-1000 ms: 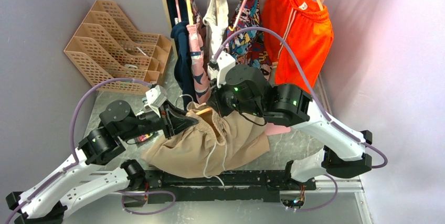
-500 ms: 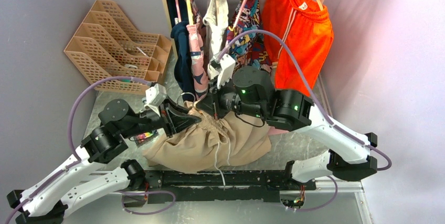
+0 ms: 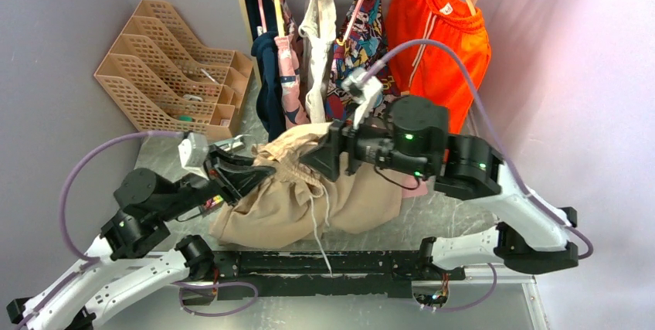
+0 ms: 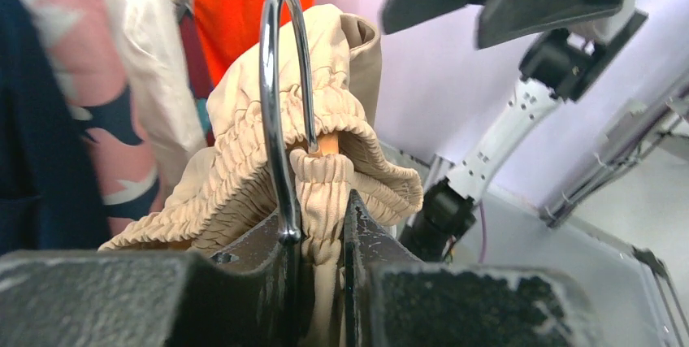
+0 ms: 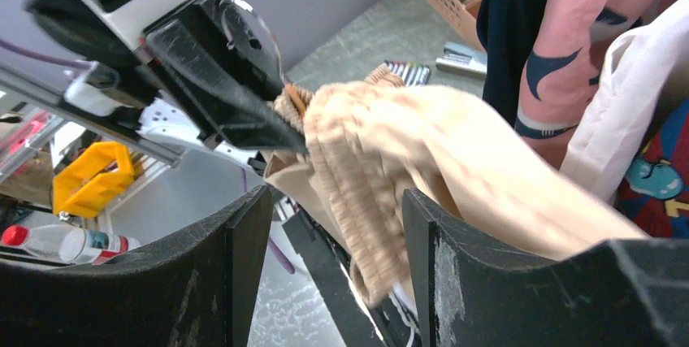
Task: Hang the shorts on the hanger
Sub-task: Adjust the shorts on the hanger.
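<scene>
1. Left pincer [image 4: 321,213] is shut narrow on the hanger [image 4: 275,79] just below its hook, with the waistband of the shorts [image 4: 244,160] bunched in too.
2. Right pincer [image 5: 335,201] is wide, one finger on each side of the shorts, not squeezing.
3. The shorts hang over the hanger between both arms, and their legs hang down above the worktop [image 3: 440,210].

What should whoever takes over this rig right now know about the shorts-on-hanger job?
Left gripper: shut on the hanger just below its hook, with the waistband of the shorts pinched alongside.
Right gripper: open, jaws either side of the waistband, gripping nothing.
Shorts: waistband bunched around the hanger neck, the rest hanging down over the table.
Done: waistband up at the hanger.
Left: seat the shorts evenly; the hanger bar is hidden.
</scene>
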Robot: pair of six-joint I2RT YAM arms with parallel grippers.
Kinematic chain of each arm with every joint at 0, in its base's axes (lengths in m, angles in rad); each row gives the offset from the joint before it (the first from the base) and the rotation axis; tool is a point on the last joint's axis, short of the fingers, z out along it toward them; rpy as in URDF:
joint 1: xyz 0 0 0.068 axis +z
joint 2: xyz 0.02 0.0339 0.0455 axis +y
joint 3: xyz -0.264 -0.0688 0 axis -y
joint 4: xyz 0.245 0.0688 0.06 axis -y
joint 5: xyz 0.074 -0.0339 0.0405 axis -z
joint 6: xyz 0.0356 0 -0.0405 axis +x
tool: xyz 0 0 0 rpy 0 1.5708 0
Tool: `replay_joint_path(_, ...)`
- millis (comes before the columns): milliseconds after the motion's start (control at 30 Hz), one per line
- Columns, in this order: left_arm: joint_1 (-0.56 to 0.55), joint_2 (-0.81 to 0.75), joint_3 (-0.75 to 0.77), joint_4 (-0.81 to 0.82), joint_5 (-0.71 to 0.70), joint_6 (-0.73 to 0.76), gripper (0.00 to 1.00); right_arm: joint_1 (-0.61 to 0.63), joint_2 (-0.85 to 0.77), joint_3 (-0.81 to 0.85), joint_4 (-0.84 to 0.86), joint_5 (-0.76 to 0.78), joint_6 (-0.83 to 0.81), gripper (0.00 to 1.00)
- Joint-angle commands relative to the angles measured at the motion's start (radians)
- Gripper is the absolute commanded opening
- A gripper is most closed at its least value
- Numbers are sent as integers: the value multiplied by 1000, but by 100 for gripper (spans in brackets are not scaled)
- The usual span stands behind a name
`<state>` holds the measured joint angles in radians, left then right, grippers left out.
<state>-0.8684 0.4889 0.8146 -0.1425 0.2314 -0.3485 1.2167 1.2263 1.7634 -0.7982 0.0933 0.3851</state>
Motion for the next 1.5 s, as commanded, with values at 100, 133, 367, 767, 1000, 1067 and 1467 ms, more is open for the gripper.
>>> replay_joint_path(100,2,-99,30,111,-222,-3,7,3,-172,-148,71,-77,-87,62)
replay_joint_path(133,2,-104,37,107,-236,-2,7,2,-189,-181,79,-80,-92,62)
replay_joint_path(367,1,-102,98,89,-244,3,7,3,-250,-375,177,-21,-144,53)
replay_joint_path(767,2,-84,136,64,-223,2,7,4,-268,-532,340,104,-226,54)
replay_joint_path(1000,2,-80,143,57,-229,9,7,4,-251,-543,370,52,-226,50)
replay_joint_path(1067,2,-78,150,52,-231,11,7,3,-254,-551,383,39,-226,48)
replay_joint_path(1467,2,-72,156,57,-236,13,7,4,-230,-589,455,-32,-204,12)
